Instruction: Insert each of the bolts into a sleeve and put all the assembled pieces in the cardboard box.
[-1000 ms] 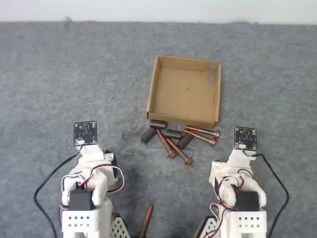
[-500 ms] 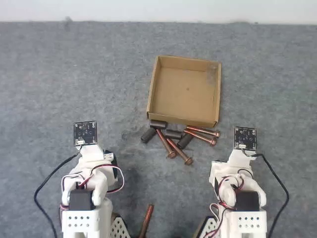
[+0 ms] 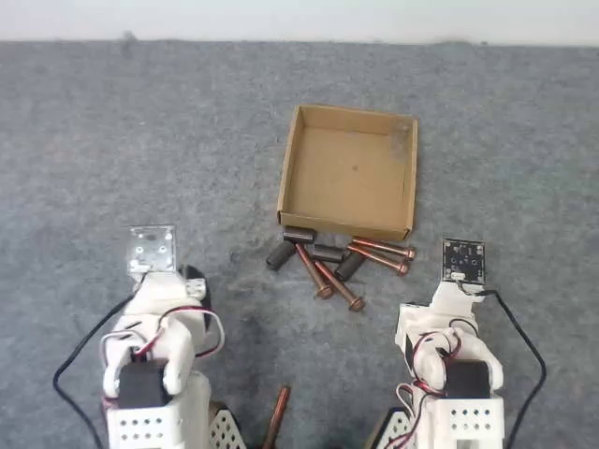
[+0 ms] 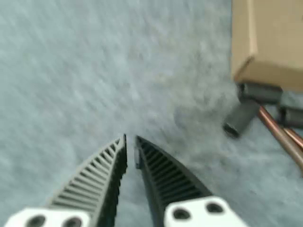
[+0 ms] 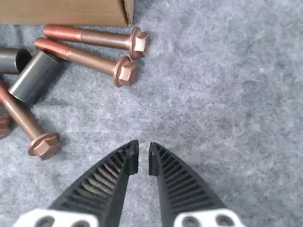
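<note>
Grey, carpet-like cloth covers the tabletop from edge to edge. Slightly right of centre in the high view sits the cardboard box, open at the top with nothing inside it.

Just below the box's near wall lies a loose cluster of parts. Four copper-coloured bolts are there. Two lie almost side by side with their heads toward the right. The other two slant down toward the lower right. Four dark sleeves are mixed in among them. One is against the box wall, one is at the cluster's left end, and two are between the bolt shanks. None of the bolts is inside a sleeve. A fifth bolt lies well apart at the bottom edge of the frame, between the two arm bases.

The left gripper hangs over bare cloth off to the left of the cluster. Its jaws seem drawn almost together around nothing, though its own view is blurred. The right gripper sits over bare cloth near the bolt heads, with its jaws likewise nearly closed and holding nothing.
</note>
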### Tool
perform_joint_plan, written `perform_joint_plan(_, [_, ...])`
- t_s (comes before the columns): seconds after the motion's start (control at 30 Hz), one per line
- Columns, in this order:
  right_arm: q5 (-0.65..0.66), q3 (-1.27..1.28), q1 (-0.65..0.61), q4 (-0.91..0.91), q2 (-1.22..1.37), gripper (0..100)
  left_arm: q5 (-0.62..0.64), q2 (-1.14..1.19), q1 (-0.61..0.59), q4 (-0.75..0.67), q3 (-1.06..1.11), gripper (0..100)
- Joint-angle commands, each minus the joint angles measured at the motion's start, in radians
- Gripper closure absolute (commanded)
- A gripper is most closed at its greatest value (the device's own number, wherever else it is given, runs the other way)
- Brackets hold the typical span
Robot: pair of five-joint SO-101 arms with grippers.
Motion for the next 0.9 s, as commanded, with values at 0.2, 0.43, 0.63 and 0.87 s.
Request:
perform_joint_plan(0.2, [0.008, 0.015, 0.010, 0.007, 0.007, 96.1, -0.055, 0.141, -0.238, 0.086, -0.429, 92])
perform_joint_plan(0.43, [0.008, 0.015, 0.010, 0.007, 0.007, 96.1, -0.051, 0.766, -0.272, 0.368, -0.931, 91])
perform_joint_plan(0.63, [0.008, 0.015, 0.010, 0.007, 0.007, 96.1, -0.049, 1.109, -0.370, 0.485, -1.198, 92])
perform_joint_plan(0.87, [0.008, 0.015, 0.010, 0.007, 0.007, 96.1, -0.049, 1.171, -0.496, 0.451, -1.216, 91])
